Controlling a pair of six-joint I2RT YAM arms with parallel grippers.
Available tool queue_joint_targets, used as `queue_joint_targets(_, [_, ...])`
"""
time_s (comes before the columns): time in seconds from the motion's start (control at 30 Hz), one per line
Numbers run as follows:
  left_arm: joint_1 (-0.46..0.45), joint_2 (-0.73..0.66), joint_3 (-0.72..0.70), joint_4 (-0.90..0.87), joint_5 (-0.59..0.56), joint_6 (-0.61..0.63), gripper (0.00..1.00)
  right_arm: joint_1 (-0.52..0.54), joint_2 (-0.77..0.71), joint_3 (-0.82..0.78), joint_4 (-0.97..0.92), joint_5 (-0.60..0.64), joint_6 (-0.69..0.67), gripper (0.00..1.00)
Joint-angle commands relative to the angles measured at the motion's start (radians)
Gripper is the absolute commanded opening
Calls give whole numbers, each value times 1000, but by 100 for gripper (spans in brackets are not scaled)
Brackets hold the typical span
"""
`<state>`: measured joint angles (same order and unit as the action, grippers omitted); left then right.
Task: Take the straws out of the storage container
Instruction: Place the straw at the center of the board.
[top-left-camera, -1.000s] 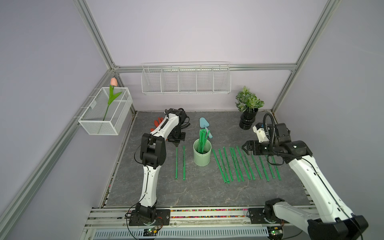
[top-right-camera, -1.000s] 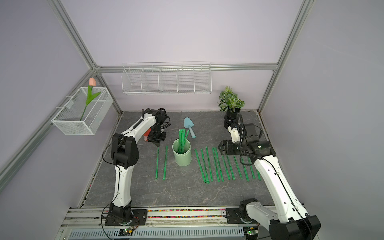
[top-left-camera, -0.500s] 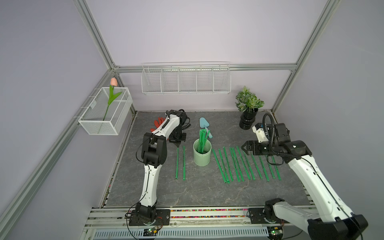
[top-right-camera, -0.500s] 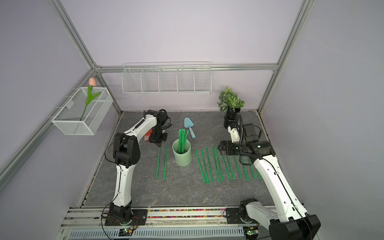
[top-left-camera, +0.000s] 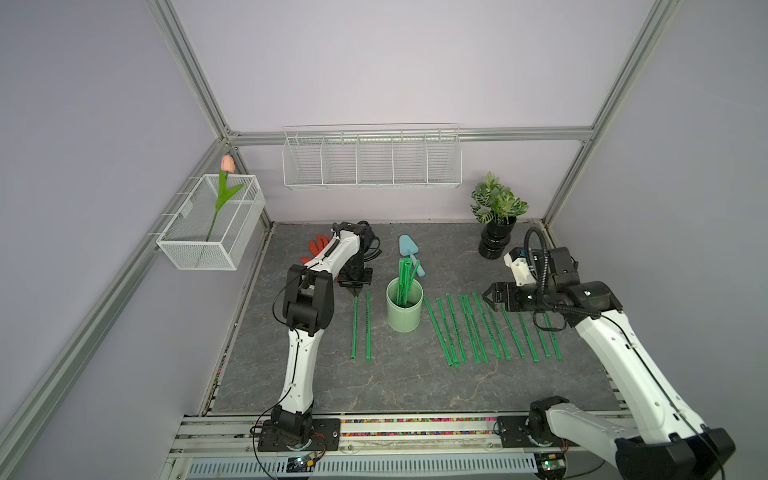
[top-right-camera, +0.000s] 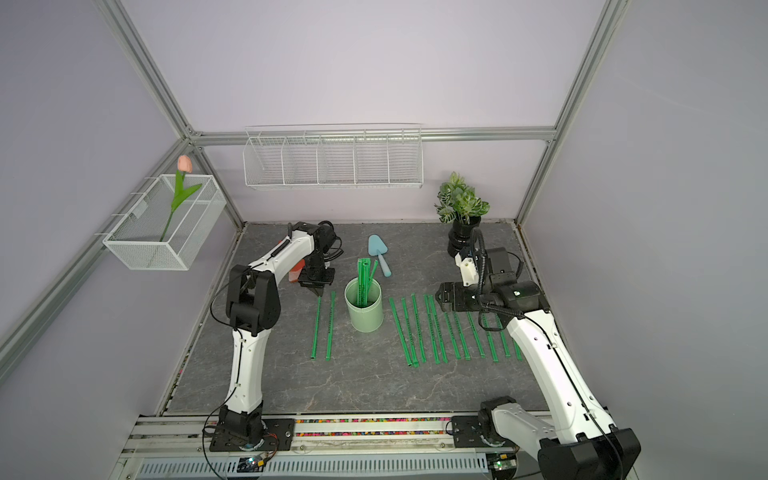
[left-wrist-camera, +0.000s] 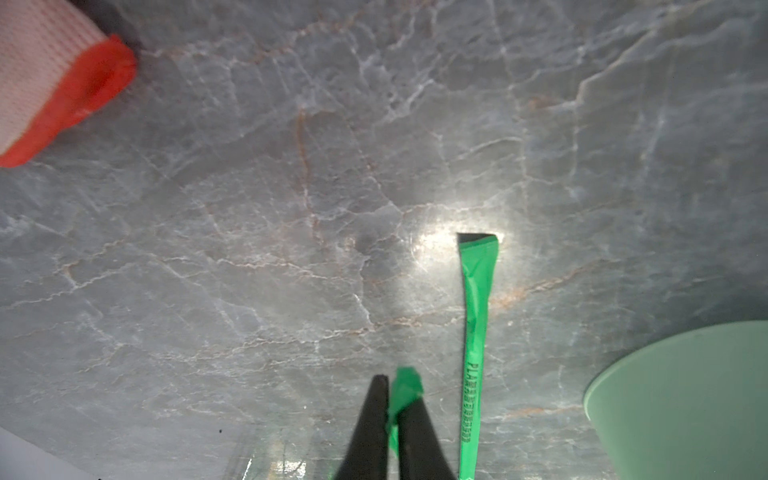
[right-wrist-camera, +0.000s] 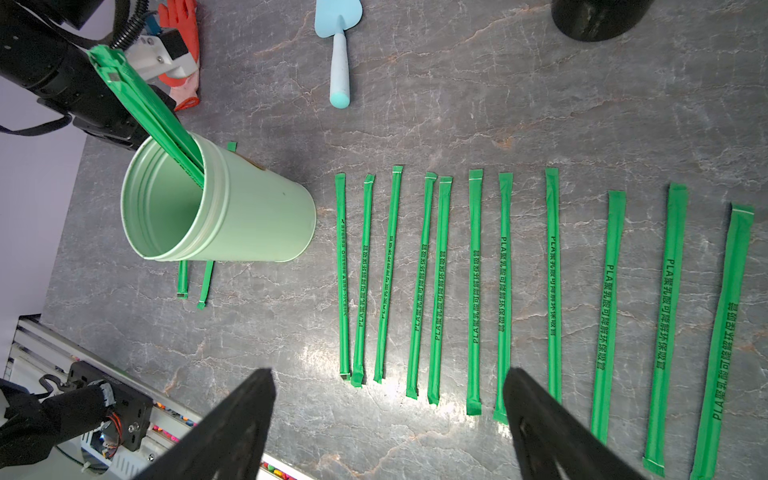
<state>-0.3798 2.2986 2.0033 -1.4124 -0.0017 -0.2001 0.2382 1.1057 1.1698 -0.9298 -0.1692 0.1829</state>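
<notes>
The storage container (top-left-camera: 404, 313), a mint-green cup, stands mid-table with a few straws (top-left-camera: 404, 278) leaning in it; it shows in both top views (top-right-camera: 365, 313) and the right wrist view (right-wrist-camera: 249, 220). Two straws lie left of it (top-left-camera: 368, 326). My left gripper (top-left-camera: 356, 293) points down at the far end of the outer one (top-left-camera: 354, 328). In the left wrist view its fingers (left-wrist-camera: 395, 390) stand nearly together with that straw's end (left-wrist-camera: 405, 384) pinched between them. Several straws (right-wrist-camera: 473, 291) lie in a row to the cup's right. My right gripper (right-wrist-camera: 388, 374) hovers wide open and empty above that row (top-left-camera: 486, 297).
A blue trowel (top-left-camera: 409, 249) lies behind the cup. A red glove (top-left-camera: 318, 245) lies behind the left arm. A black plant pot (top-left-camera: 496, 241) stands at the back right. White wire baskets hang on the back wall (top-left-camera: 372, 158) and the left wall (top-left-camera: 212, 224).
My left gripper has shifted slightly toward the front and the cup's side, still over the straw's far end. The right arm has not moved.
</notes>
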Motion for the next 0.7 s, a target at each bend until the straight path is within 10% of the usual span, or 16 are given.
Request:
queue_joint_targets(0.0, [2, 3, -23, 9, 2, 7, 15, 7, 0, -16, 2, 0, -10, 89])
queue_joint_targets(0.33, [3, -58, -19, 4, -20, -11, 16, 7, -3, -13, -1, -1, -4, 89])
queue_joint_targets(0.67, [-1, -405, 7, 63, -36, -48, 24, 7, -39, -16, 11, -1, 22, 89])
